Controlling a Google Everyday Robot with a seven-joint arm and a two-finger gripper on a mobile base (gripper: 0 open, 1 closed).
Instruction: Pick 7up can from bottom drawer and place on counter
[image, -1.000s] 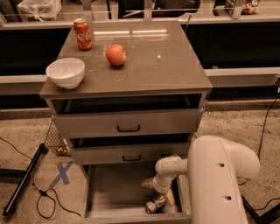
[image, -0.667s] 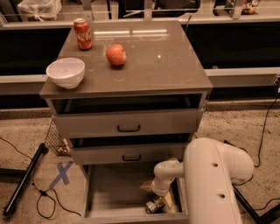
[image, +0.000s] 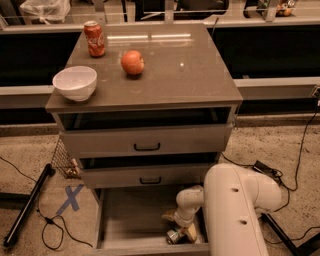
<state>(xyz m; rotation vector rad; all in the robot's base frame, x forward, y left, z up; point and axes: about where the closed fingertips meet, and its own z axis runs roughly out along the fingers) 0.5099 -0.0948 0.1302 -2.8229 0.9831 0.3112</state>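
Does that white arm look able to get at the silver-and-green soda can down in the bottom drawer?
Probably yes: the grey bottom drawer stands open and the end effector hangs right at the silver-and-green soda can, nothing between them.

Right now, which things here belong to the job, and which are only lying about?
For the job: 7up can, in the bottom drawer; the counter; the gripper, low in that drawer at the can.
Just lying about: red can, fruit and white bowl on the counter; blue tape cross.
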